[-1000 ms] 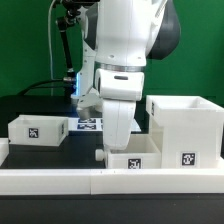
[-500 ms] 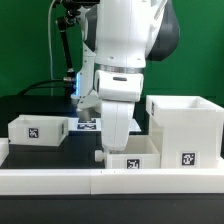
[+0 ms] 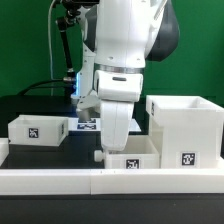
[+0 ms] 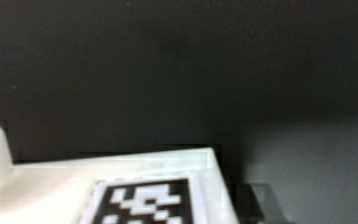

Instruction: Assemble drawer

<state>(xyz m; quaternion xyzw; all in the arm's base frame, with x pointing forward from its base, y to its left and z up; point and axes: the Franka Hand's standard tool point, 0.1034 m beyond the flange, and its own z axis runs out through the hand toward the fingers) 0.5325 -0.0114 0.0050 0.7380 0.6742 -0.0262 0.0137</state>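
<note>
The drawer's tall white casing (image 3: 185,128) stands at the exterior view's right, with a tag low on its front. One shallow tray (image 3: 38,128) lies at the left. The second tray (image 3: 140,156) lies in the middle against the casing. My gripper (image 3: 112,152) is down at this middle tray's left wall, with one dark finger (image 3: 99,155) just inside the wall and the other hidden. The wrist view shows a white tagged surface (image 4: 149,195) very close and a dark finger (image 4: 259,200) beside it. Whether the jaws press the wall does not show.
A long low white rail (image 3: 60,181) runs along the table's front edge. The marker board (image 3: 88,124) lies flat behind the gripper. The black tabletop (image 3: 75,150) lies between the left tray and the middle tray.
</note>
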